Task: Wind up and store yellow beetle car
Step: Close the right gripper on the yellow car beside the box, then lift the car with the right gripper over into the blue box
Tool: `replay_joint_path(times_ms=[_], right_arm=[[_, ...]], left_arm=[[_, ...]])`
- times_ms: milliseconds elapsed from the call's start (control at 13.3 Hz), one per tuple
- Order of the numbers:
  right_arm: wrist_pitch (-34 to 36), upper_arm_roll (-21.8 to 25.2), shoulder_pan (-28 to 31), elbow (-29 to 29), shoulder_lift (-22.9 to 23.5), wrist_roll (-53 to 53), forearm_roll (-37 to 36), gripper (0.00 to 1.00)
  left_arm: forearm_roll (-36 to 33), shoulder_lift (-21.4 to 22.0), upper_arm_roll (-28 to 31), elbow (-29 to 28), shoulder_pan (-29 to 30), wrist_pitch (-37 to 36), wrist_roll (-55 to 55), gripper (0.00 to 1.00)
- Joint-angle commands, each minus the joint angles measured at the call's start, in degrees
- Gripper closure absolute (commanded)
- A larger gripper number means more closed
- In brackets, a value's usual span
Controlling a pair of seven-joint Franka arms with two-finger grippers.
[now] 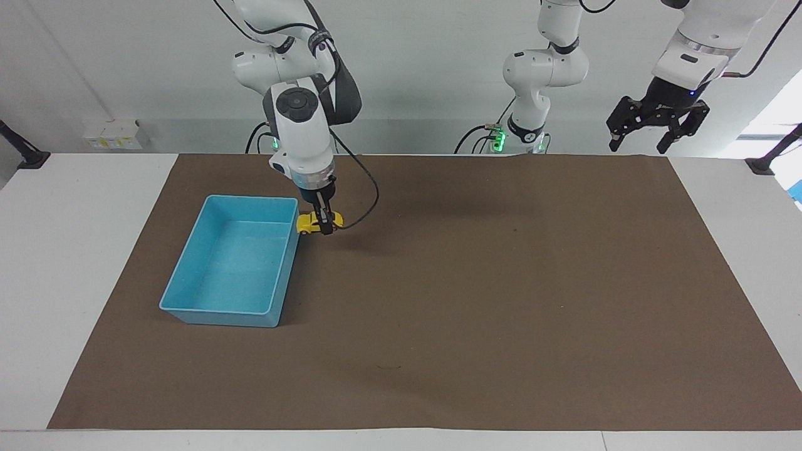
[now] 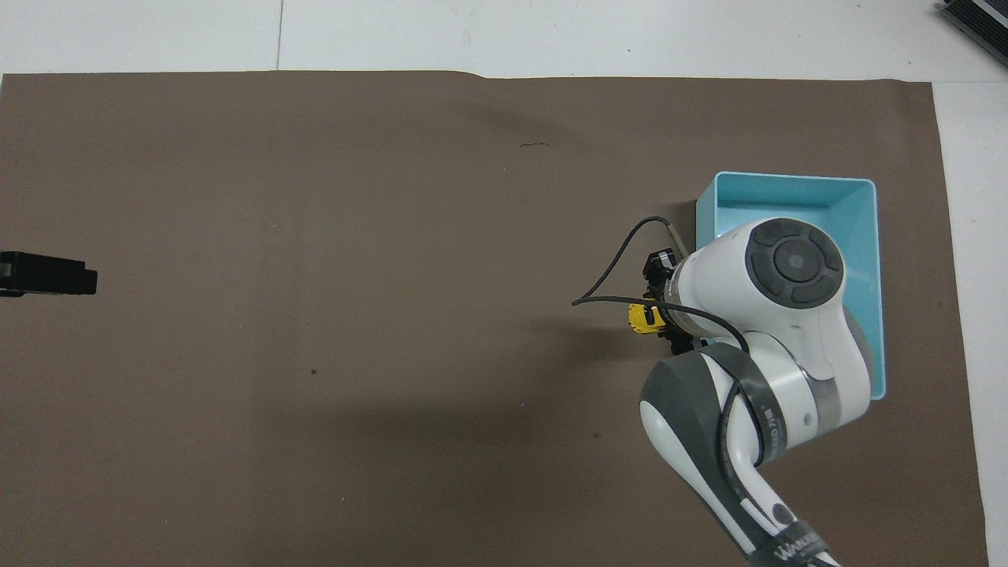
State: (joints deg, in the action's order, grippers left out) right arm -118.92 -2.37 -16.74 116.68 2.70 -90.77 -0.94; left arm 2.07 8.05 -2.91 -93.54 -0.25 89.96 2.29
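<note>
Right gripper is clenching the yellow beetle car in the air, just beside the blue bin rim. Left gripper is waiting with fingers spread, well apart from the bin.

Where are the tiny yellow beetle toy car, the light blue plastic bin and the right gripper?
yellow beetle toy car point(image 1: 309, 220), facing view, its rounded body
light blue plastic bin point(image 1: 216, 307), facing view, its rim
right gripper point(image 1: 325, 228), facing view, between its fingertips
</note>
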Motion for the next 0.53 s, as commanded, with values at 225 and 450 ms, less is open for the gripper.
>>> replay_joint_path(times_ms=[225,450], right_arm=[[1.2,0.1,4.9,0.1,-0.5,21.3,0.0,1.00],[1.2,0.1,8.5,0.2,-0.2,32.5,0.0,1.00]], left_arm=[[0.8,0.7,-0.2,-0.2,0.2,-2.2,0.2,0.00],[0.8,0.7,-0.4,0.0,0.1,-3.7,0.2,0.00]])
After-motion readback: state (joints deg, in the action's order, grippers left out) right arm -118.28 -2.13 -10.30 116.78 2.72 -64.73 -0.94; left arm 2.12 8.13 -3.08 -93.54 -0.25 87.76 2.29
